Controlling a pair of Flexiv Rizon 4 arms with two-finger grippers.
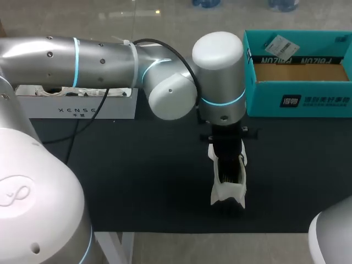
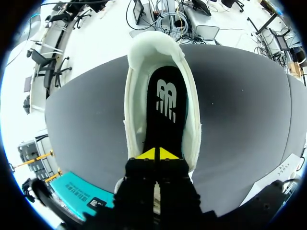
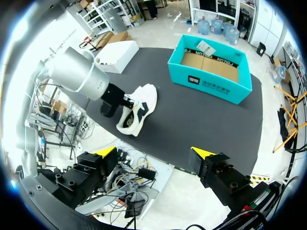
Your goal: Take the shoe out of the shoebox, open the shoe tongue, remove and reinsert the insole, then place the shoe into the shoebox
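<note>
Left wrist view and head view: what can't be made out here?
- Left wrist view: left end effector tips meet over the insole; any pinch is hidden beneath them.
- Head view: the left arm covers much of the shoe.
- Head view: shoebox cut off at the picture's edge.

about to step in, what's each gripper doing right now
Left gripper: shut, tips at the insole in the shoe; a pinch cannot be told.
Right gripper: open, empty.

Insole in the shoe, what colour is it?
The insole is black with a whitish-teal logo printed on it; the left wrist view shows it best.
</note>
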